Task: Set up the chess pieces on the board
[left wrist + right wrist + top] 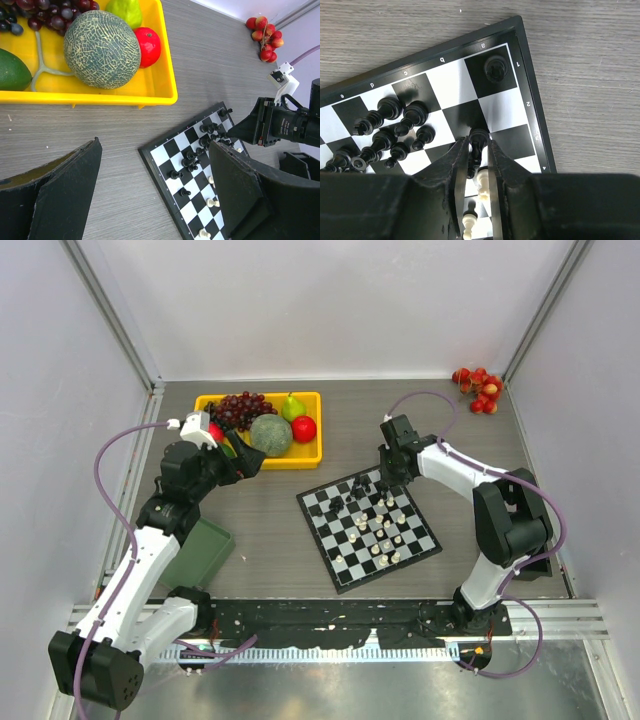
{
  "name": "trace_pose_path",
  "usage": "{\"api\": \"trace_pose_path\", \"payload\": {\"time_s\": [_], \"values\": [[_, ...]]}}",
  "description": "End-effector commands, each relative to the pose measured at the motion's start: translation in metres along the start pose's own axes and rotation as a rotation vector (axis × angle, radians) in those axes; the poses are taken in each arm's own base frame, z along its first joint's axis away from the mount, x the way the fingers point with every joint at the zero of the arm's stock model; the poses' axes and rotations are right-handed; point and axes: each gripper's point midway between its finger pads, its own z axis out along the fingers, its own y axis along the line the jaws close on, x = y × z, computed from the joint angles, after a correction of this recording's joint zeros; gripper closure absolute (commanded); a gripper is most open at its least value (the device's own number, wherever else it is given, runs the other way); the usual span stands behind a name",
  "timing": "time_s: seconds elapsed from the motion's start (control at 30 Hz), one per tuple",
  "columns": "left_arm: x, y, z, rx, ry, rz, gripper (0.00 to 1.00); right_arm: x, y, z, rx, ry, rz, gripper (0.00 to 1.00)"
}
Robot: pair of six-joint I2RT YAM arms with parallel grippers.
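Observation:
The board (pixel 345 578) lies tilted at the table's centre. Black chess pieces (pixel 357 490) crowd its far corner and white ones (pixel 386 540) are scattered over the middle. My right gripper (pixel 386 478) is over the far corner. In the right wrist view it (pixel 479 146) is shut on a black piece (pixel 479 137) over the squares near the board's edge (pixel 530 100). One black piece (pixel 495 69) stands on the corner square, and several black ones (pixel 390 127) cluster to the left. My left gripper (pixel 245 455) is open and empty, left of the board (pixel 165 155).
A yellow tray (pixel 306 457) at the back holds dark grapes (pixel 240 408), a melon (pixel 271 434), a pear (pixel 292 406) and a red fruit (pixel 304 428). A green tray (pixel 205 552) sits by the left arm. Red berries (pixel 478 388) lie in the far right corner.

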Motion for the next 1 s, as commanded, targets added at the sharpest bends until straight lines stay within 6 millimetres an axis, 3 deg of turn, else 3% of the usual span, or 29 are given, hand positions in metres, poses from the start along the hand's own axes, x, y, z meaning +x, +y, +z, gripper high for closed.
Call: {"api": "trace_pose_path", "payload": {"time_s": [0.0,0.2,0.3,0.37,0.4,0.7,0.97], "values": [[-0.012,-0.008,-0.003,0.039,-0.048,-0.004,0.05,-0.013,0.005,-0.016,-0.022,-0.058,0.002,0.73],[-0.011,-0.008,-0.003,0.037,-0.047,-0.003,0.04,-0.01,0.004,-0.017,-0.018,-0.049,-0.005,0.73],[-0.011,-0.008,-0.003,0.04,-0.049,-0.002,0.04,-0.01,0.005,-0.017,-0.021,-0.05,-0.009,0.8],[-0.012,-0.008,-0.003,0.038,-0.05,-0.001,0.04,-0.012,0.006,-0.018,-0.026,-0.056,-0.013,0.93],[-0.011,-0.008,-0.003,0.038,-0.049,-0.001,0.04,-0.016,0.008,-0.019,-0.033,-0.067,-0.02,0.94],[-0.012,-0.009,-0.003,0.042,-0.047,-0.004,0.04,-0.048,0.023,-0.028,-0.053,-0.145,-0.032,0.95],[-0.011,-0.008,-0.002,0.04,-0.044,-0.003,0.04,-0.065,0.028,-0.013,-0.044,-0.16,-0.039,0.94]]}}
